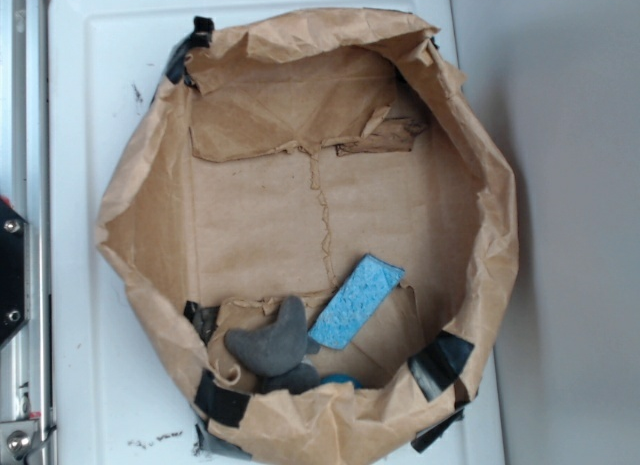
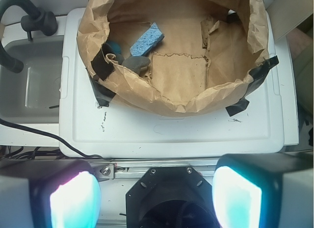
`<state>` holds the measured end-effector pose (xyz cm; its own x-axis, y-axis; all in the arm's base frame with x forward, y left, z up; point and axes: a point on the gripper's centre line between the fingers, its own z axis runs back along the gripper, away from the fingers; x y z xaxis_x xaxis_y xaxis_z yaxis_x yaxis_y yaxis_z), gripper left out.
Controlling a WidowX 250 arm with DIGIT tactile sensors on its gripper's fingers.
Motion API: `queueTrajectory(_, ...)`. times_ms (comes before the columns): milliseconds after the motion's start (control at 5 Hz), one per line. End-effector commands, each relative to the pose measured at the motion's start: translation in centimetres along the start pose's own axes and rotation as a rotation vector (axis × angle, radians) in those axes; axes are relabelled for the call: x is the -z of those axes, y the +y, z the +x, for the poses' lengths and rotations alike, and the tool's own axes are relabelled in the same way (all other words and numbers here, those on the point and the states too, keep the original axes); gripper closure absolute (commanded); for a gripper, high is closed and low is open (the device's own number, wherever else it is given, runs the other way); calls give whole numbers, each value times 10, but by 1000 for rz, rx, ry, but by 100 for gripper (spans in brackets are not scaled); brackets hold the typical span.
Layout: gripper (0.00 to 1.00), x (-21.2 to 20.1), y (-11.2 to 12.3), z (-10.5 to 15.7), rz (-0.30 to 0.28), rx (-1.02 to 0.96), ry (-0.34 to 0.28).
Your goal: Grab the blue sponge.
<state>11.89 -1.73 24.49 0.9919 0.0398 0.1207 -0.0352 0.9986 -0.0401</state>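
Wrist view: gripper (image 2: 156,198) wide open, empty, well short of paper-lined basin (image 2: 147,93). Reach over rim, descend on blue sponge (image 2: 146,40), clearing grey lump (image 2: 135,63) alongside.

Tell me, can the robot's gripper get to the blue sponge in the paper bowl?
Probably yes. The blue sponge lies uncovered, nothing on top, though a grey lump sits beside it. The gripper is open.

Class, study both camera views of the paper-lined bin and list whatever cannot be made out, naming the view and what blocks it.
- Small bright-blue piece: mostly hidden in both views by the dark grey stone-like lumps and the brown paper rim.
- Robot hand: absent from the exterior view; wrist view crops its fingers at the bottom edge.
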Motion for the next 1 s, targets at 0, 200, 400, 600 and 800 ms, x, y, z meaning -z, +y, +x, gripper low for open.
queueTrajectory(0,0,0,0,0,0,0,0)
queueTrajectory(200,0,14,1,49,41,13,38)
queueTrajectory(400,0,28,14,98,46,-18,49)
queueTrajectory(600,0,37,26,126,71,-78,6)
queueTrajectory(800,0,37,26,126,71,-78,6)
